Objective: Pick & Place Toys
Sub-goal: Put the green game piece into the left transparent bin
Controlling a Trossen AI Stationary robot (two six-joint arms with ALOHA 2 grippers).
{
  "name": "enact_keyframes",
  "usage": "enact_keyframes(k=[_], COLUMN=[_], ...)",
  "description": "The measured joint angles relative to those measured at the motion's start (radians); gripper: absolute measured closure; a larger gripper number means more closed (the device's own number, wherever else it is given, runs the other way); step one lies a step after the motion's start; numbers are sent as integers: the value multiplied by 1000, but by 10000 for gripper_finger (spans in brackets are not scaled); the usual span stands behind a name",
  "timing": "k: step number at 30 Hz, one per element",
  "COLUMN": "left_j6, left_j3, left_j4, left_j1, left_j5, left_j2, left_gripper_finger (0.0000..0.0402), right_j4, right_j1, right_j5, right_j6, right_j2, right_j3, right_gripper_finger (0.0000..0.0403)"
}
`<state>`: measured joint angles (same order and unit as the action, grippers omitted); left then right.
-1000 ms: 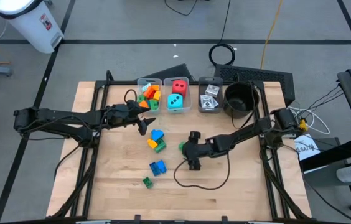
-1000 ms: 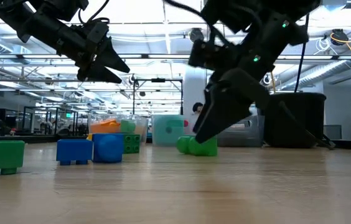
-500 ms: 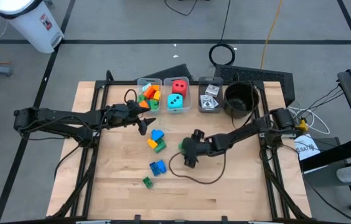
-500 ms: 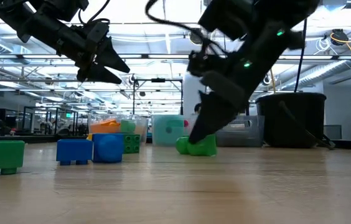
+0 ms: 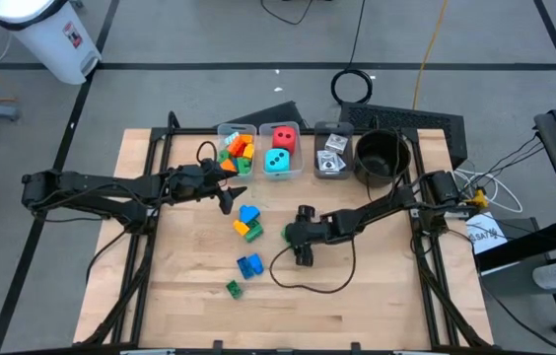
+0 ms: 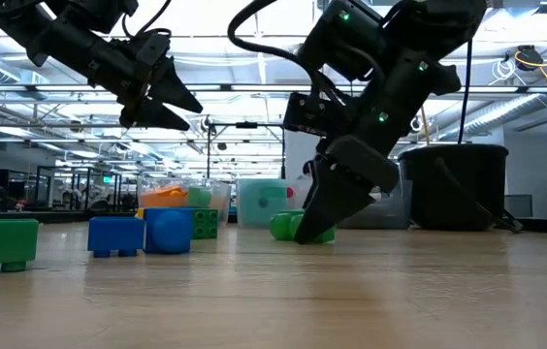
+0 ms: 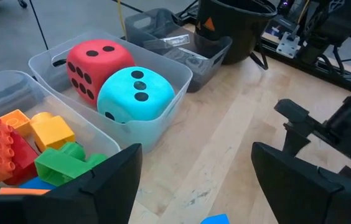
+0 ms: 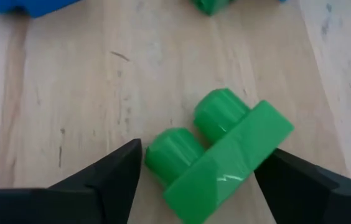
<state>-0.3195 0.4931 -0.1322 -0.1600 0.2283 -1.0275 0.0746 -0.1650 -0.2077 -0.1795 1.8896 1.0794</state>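
A green two-stud brick (image 8: 219,155) lies on the wooden table (image 5: 377,286), near its middle. My right gripper (image 8: 200,171) is tipped down over it, open, with one finger on each side of the brick (image 6: 281,226). My left gripper (image 5: 225,194) hangs open above the table, just short of the bins, with nothing between its fingers (image 7: 107,183). The bins hold bricks (image 7: 14,152), a red die (image 7: 94,65) and a teal die (image 7: 135,93). Loose blue, green and orange bricks (image 5: 247,223) lie between the two grippers. My right gripper comes at the green brick slanting down from the table's right side. Its fingers (image 8: 110,171) stand close against the brick's two ends, and I cannot tell whether they touch it. The brick lies on its side on the table.
Two clear bins (image 5: 280,150), a grey bin and a round black pot (image 5: 382,156) line the far edge. A blue brick (image 5: 249,264) and a small green one (image 5: 233,287) lie nearer the front. A black cable (image 5: 312,281) loops over the table below the right gripper.
My right gripper has sunk and gone a little toward the table's left, down onto the green brick, so that its fingers now stand around it. The cable loop beneath it has swung along. The brick has stayed where it was.
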Motion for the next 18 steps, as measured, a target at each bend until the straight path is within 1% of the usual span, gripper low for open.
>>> enact_keyframes(k=[2,4,9,13,18], left_j6=[0,0,-4,-9,-31], left_j3=[0,0,0,0,0], left_j4=[0,0,0,0,0], left_j1=[0,0,0,0,0], left_j5=[0,0,0,0,-1], left_j2=[0,0,0,0,0], left_gripper_finger=[94,94,94,94,94], right_j4=[0,0,4,3,3], right_j1=[-2,-3,0,0,0], right_j5=[0,0,3,3,3], right_j6=[59,80,13,42,61], right_j2=[0,0,0,0,0], right_j3=[0,0,0,0,0], right_gripper_finger=[133,148,189,224,229])
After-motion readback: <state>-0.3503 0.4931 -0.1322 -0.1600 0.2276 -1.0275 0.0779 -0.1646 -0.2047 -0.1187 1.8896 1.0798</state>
